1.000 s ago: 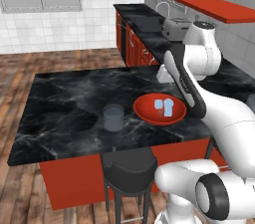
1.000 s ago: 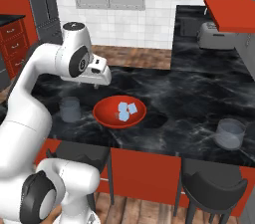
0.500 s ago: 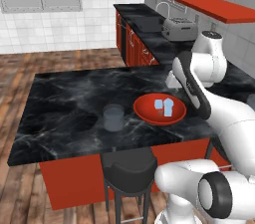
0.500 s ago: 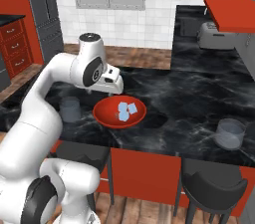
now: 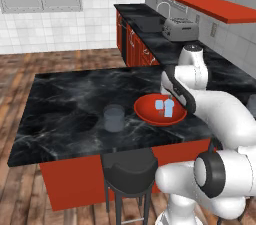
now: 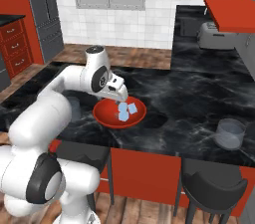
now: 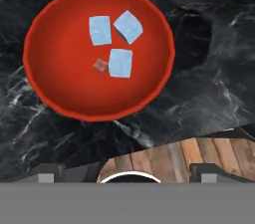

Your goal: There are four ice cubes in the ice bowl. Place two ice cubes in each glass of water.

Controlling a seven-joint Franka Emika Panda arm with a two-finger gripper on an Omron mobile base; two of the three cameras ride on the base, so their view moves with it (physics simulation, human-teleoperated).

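Ice cubes (image 7: 121, 62) crowd together in the bowl (image 7: 60, 93); our end effector (image 7: 128, 170), jaws apart, risks nudging neighbours.

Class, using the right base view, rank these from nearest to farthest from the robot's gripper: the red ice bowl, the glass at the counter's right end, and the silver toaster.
1. Red ice bowl: directly beneath the open gripper.
2. Glass: far right, at the island counter's near edge.
3. Silver toaster: on the back counter, upper right, under the red shelf.
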